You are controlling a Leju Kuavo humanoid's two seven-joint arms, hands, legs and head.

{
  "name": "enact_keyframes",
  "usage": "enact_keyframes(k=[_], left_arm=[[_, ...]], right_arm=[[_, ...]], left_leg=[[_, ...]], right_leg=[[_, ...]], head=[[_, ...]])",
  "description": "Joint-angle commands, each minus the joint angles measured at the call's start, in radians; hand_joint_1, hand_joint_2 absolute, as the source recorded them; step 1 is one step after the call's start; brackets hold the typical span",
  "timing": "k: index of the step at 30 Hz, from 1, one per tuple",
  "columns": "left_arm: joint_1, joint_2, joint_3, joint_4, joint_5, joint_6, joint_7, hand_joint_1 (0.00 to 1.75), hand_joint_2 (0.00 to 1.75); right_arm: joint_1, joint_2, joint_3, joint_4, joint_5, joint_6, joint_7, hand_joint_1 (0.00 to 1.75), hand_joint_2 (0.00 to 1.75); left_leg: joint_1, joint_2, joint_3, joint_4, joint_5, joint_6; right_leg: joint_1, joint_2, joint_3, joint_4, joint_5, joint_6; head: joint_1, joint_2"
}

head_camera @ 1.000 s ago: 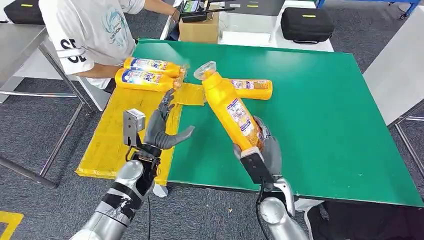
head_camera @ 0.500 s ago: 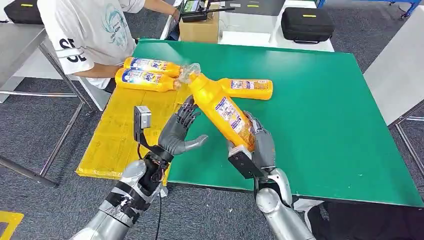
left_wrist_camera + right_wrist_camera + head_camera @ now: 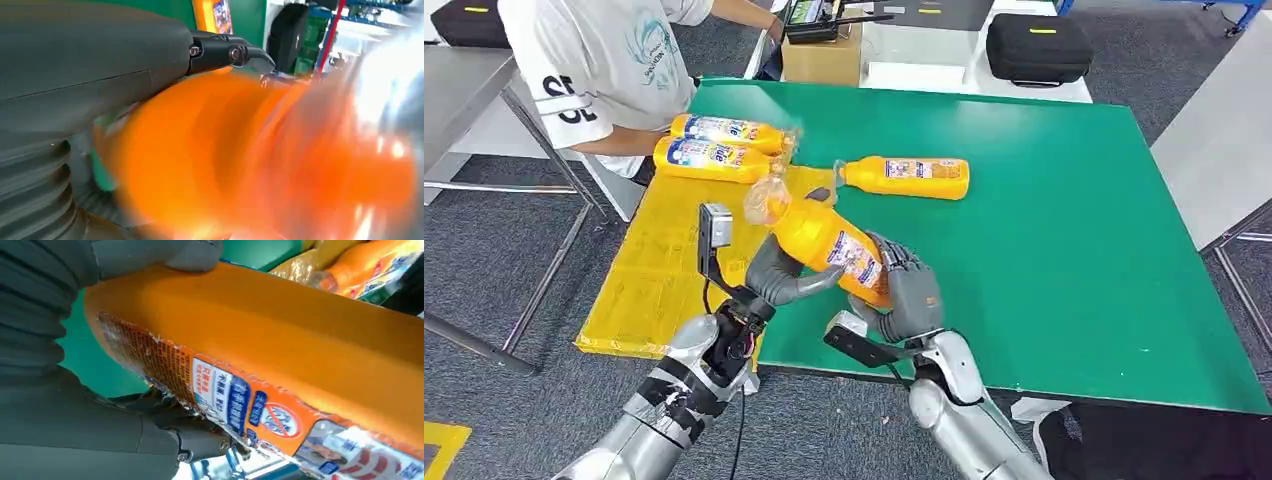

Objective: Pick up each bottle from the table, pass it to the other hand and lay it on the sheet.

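Now the handover is in hand; the right hand [image 3: 906, 290] grips the orange bottle [image 3: 824, 240] by its base, tilted over the table's [image 3: 1064, 220] near edge; the left hand [image 3: 774, 275] cups its upper body, whether clamped I cannot tell; next, a firm left grip before release, then the yellow sheet [image 3: 659, 265].

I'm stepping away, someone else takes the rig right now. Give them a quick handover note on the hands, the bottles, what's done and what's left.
Right hand grips the base end of the held bottle, tilted toward the left hand.
Left hand is against the bottle's middle; whether it grips cannot be told.
Two bottles lie at the far end of the yellow sheet, beside a person.
One bottle lies on the green table.
Left: finish this handover, lay it on the sheet, then the table bottle.
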Motion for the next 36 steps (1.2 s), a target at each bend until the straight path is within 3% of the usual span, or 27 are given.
enact_keyframes(k=[1, 13, 18, 19, 20, 21, 22, 23, 29, 33, 36], left_arm=[[-0.076, 0.000, -0.054, 0.077, -0.005, 0.007, -0.002, 0.00, 1.75], [-0.075, -0.001, -0.054, 0.078, -0.005, 0.011, -0.002, 0.00, 1.75], [-0.084, -0.014, -0.056, 0.078, -0.046, 0.078, -0.043, 0.00, 1.75], [-0.080, -0.018, -0.047, 0.071, -0.051, 0.091, -0.052, 0.47, 1.75], [-0.072, -0.020, -0.032, 0.057, -0.031, 0.078, -0.059, 1.75, 1.75], [-0.061, -0.019, -0.023, 0.039, -0.031, 0.086, -0.060, 1.75, 1.75], [-0.055, -0.018, -0.017, 0.028, -0.031, 0.090, -0.060, 1.75, 1.75], [-0.044, -0.019, -0.003, 0.013, -0.025, 0.102, -0.069, 1.75, 1.75], [0.011, -0.025, 0.125, -0.065, 0.018, 0.212, -0.131, 1.75, 1.75], [0.028, -0.014, 0.201, -0.106, 0.057, 0.224, -0.142, 1.75, 1.75], [0.028, -0.013, 0.214, -0.105, 0.063, 0.225, -0.140, 1.75, 1.75]], right_arm=[[-0.043, 0.004, 0.108, 0.130, 0.011, -0.004, -0.004, 1.75, 1.75], [-0.043, 0.004, 0.107, 0.124, 0.002, 0.000, -0.007, 1.75, 1.75], [-0.029, 0.003, 0.116, 0.084, -0.030, -0.010, -0.028, 1.75, 1.75], [-0.031, 0.003, 0.122, 0.081, -0.020, -0.012, -0.016, 1.75, 1.75], [-0.031, 0.005, 0.121, 0.077, -0.022, -0.016, -0.013, 1.75, 1.75], [-0.028, 0.006, 0.112, 0.067, -0.032, -0.015, -0.004, 1.55, 1.75], [-0.024, 0.006, 0.104, 0.064, -0.035, -0.018, 0.002, 0.21, 1.75], [-0.017, 0.007, 0.088, 0.052, -0.054, -0.019, 0.002, 0.00, 1.75], [0.057, 0.012, -0.030, -0.054, -0.165, -0.062, -0.001, 0.00, 1.75], [0.100, 0.006, -0.103, -0.140, -0.279, -0.013, -0.032, 0.00, 1.75], [0.102, 0.000, -0.109, -0.146, -0.277, -0.011, -0.036, 0.00, 1.75]], left_leg=[[0.001, 0.000, 0.004, 0.000, -0.002, -0.001], [0.001, 0.000, 0.004, 0.000, -0.002, -0.001], [0.000, -0.001, 0.002, 0.000, -0.001, -0.001], [0.001, -0.001, 0.002, 0.000, -0.001, -0.001], [0.000, -0.001, 0.001, 0.000, -0.001, -0.001], [0.001, 0.000, 0.004, 0.001, -0.003, -0.001], [0.001, 0.000, 0.002, 0.000, -0.001, -0.001], [0.000, 0.000, 0.002, 0.000, -0.001, -0.001], [0.001, 0.002, 0.005, 0.000, -0.003, -0.002], [0.000, 0.001, 0.001, 0.000, -0.001, -0.001], [0.001, 0.002, 0.004, 0.000, -0.003, -0.001]], right_leg=[[0.002, -0.001, 0.004, 0.000, -0.002, -0.002], [0.001, -0.001, 0.004, -0.001, -0.002, -0.002], [0.001, -0.002, 0.002, 0.000, -0.001, -0.001], [0.001, -0.002, 0.003, 0.000, -0.002, -0.002], [0.001, -0.002, 0.002, 0.000, -0.001, -0.001], [0.002, -0.002, 0.005, 0.000, -0.003, -0.002], [0.001, -0.001, 0.003, 0.000, -0.001, -0.002], [0.001, -0.001, 0.002, 0.000, -0.001, -0.001], [0.001, 0.001, 0.005, 0.000, -0.002, -0.002], [0.001, 0.001, 0.001, 0.000, -0.001, -0.001], [0.001, 0.001, 0.004, 0.000, -0.002, -0.002]], head=[[0.000, 0.000], [0.000, 0.000], [0.000, 0.000], [0.000, 0.000], [0.000, 0.000], [0.000, 0.000], [0.000, 0.000], [0.000, 0.000], [0.000, 0.000], [0.000, 0.000], [0.000, 0.000]])
